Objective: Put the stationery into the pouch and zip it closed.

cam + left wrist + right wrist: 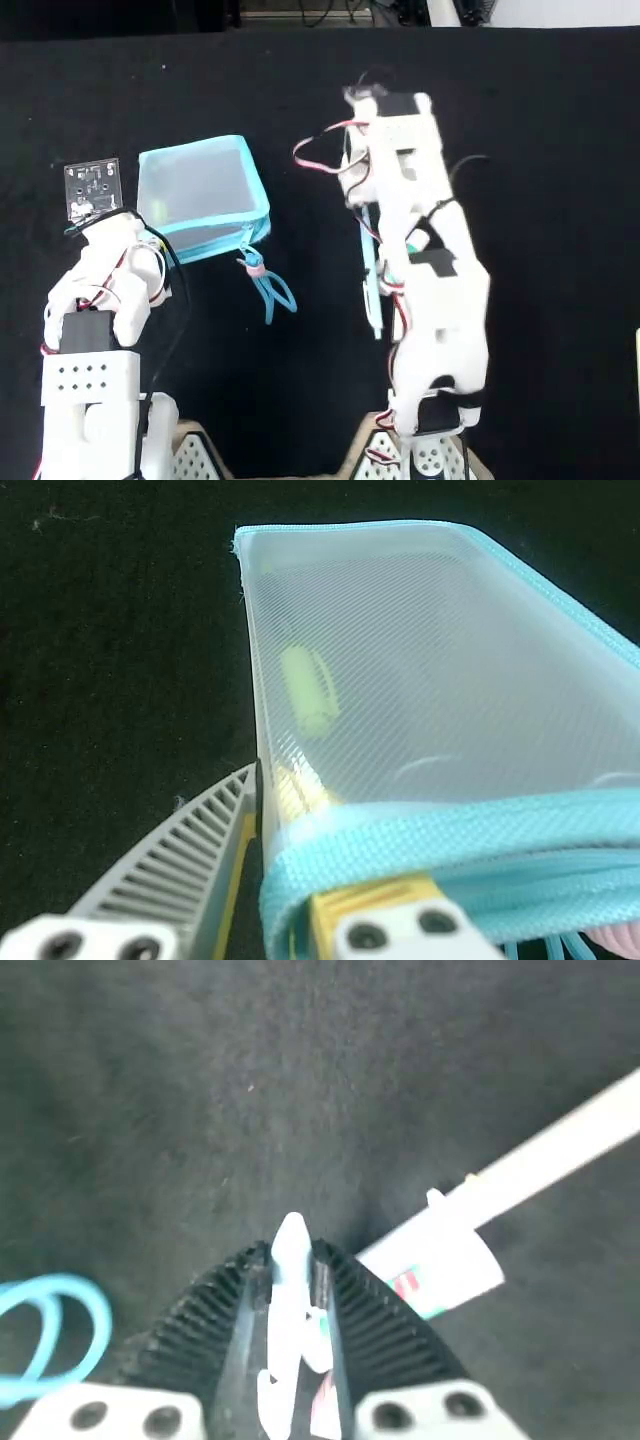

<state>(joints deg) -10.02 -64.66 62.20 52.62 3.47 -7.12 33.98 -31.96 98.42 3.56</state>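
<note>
The right hand (290, 1260) is clamped narrow on a white pen (288, 1305); best lift it clear of the tabletop (540, 150), then feed it lengthwise into the pouch (200, 190), upper left of centre in the high view, whose rim the left hand (268, 785) pinches. Count: one pouch, two pens, the second pen (530, 1165) lying loose, one yellow-green item (308, 690) inside
</note>
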